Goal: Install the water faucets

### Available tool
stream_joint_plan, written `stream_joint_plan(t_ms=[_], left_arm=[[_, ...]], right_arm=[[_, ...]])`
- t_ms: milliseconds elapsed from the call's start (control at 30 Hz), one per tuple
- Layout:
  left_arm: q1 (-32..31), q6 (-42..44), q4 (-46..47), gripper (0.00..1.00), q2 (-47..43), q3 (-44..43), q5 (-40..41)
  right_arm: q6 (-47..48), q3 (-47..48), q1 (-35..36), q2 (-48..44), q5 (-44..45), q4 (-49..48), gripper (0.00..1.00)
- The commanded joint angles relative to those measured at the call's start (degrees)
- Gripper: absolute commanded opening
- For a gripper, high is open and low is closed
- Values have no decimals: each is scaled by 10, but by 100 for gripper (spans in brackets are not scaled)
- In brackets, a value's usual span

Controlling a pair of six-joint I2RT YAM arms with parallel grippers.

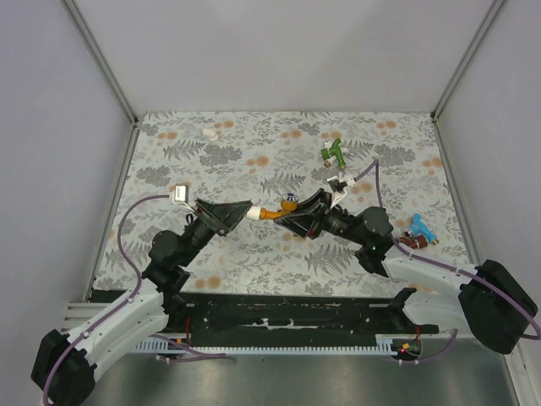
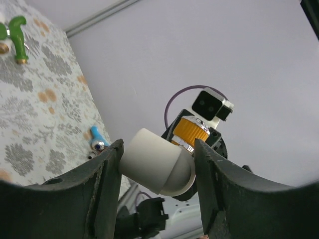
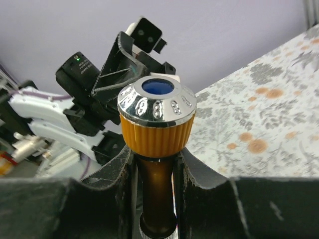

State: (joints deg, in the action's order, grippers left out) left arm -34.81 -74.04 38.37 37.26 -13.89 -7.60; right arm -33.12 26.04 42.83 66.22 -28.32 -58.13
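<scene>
- top external view: the orange faucet (image 1: 275, 211) hangs above the table (image 1: 254, 161) in the gap between the two arms. its long axis runs roughly left to right, and its knob sits up at the end nearer the right gripper (image 1: 296, 215).
- right wrist view: the right gripper's fingers (image 3: 119, 199) are clenched on the faucet's orange stem, just below the ribbed, chrome-capped knob that stands up between them.
- left wrist view: the left gripper (image 2: 158, 158) is clamped across a white fitting (image 2: 154, 169), a short rounded tube. the faucet's ribbed orange part sits directly behind the fitting's far end.
- from above, fitting and faucet meet end to end; whether they are seated or only touching, i cannot tell.
- judgement: the coming move turns on holding the fitting's bore and the faucet's end on one line. each arm holds its own half, so neither is nearer.
- the green faucet (image 1: 335, 152) lies farther back on the table. the blue faucet (image 1: 420, 225) and dark red faucet (image 1: 411, 243) lie close together beside the right arm. none of the three is gripped.
</scene>
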Motion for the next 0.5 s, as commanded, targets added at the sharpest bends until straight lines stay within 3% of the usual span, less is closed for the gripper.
stream_joint_plan(t_ms=[0, 200, 333, 400, 467], left_arm=[[-2, 159, 96, 2, -11, -39, -24], [-3, 207, 64, 2, -10, -64, -32], [-2, 198, -27, 2, -29, -75, 3], [-2, 178, -93, 2, -44, -83, 31], [-2, 142, -179, 2, -59, -95, 69]], right_arm=[[-157, 22, 1, 17, 61, 20, 0], [-273, 23, 1, 58, 62, -39, 0], [-321, 15, 1, 81, 81, -73, 11], [-327, 9, -1, 82, 94, -73, 21], [-324, 5, -5, 79, 106, -65, 45]])
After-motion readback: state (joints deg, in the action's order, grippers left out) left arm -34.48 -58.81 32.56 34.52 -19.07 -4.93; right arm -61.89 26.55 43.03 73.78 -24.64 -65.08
